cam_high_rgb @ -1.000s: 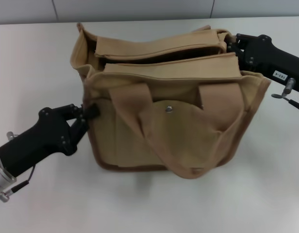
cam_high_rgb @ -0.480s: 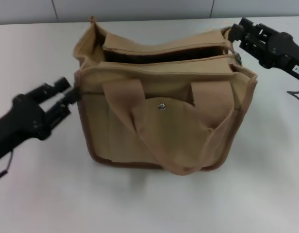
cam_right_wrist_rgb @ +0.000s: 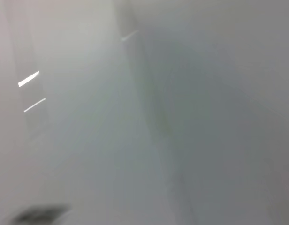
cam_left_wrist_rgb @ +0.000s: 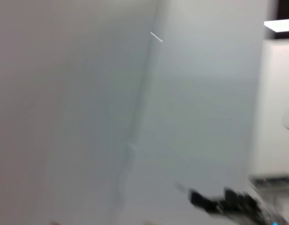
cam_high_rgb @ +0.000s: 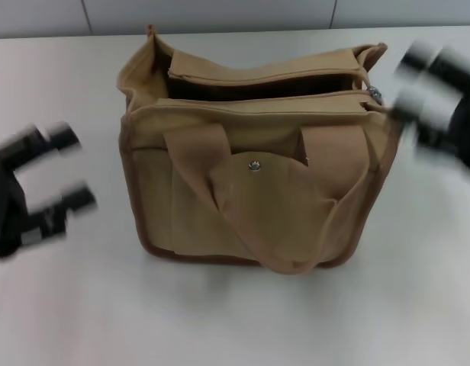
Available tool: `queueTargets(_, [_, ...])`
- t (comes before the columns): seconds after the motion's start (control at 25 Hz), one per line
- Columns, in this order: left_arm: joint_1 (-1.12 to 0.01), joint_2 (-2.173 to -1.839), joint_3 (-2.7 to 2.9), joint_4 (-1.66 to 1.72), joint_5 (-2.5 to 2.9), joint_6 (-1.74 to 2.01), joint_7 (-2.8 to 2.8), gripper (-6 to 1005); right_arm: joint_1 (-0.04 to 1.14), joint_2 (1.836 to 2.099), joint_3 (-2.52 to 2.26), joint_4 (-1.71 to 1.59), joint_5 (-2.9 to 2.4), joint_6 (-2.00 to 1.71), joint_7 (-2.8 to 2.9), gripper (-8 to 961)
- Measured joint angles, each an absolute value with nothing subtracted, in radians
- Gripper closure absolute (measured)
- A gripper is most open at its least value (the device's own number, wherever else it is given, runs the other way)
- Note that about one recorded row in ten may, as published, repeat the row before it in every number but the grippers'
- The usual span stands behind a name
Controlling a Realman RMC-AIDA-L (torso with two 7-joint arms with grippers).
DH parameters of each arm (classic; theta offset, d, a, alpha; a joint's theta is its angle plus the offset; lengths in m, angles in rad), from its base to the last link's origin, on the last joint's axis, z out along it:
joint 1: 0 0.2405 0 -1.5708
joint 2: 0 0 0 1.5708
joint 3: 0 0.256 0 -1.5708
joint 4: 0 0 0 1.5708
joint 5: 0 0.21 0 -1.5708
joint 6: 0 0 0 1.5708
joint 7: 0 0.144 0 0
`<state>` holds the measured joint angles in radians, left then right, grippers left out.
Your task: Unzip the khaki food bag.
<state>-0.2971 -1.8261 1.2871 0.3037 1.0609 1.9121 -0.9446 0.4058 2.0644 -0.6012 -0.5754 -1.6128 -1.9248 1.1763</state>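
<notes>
The khaki food bag (cam_high_rgb: 258, 191) stands upright mid-table in the head view, its front pocket with the silver snap (cam_high_rgb: 254, 165) facing me. Its top gapes open along the zipper, and the metal pull (cam_high_rgb: 374, 94) sits at the right end. One handle hangs down over the front. My left gripper (cam_high_rgb: 63, 169) is open and empty, clear of the bag's left side. My right gripper (cam_high_rgb: 422, 84) is blurred by motion just off the bag's upper right corner and holds nothing that I can see. Neither wrist view shows the bag.
The white table (cam_high_rgb: 235, 320) runs around the bag on all sides, with a grey wall behind. Both wrist views show mostly blurred pale wall surfaces.
My left gripper has let go of the bag's left side and pulled away to the left. My right gripper has drawn back from the zipper end. The bag has settled upright.
</notes>
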Motion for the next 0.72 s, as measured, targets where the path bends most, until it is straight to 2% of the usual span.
queueTargets(0.08, [-0.296,-1.807,1.294,0.353,1.149,1.918,-0.967,223,0.404,2.066,-0.636,-0.618,-1.758,-2.013,1.122,223])
queueTargets(0.28, [-0.298,-1.813,1.289,0.4,1.267,1.919,-0.982,216,0.424,2.078,-0.662,-0.576,-1.945,-2.025,1.03,196])
queueTargets(0.72, [-0.316,-1.82,1.287,0.394,1.298,1.914,-1.0,215,0.435,2.079,-0.676,-0.51,-1.959,-1.998,0.982,179])
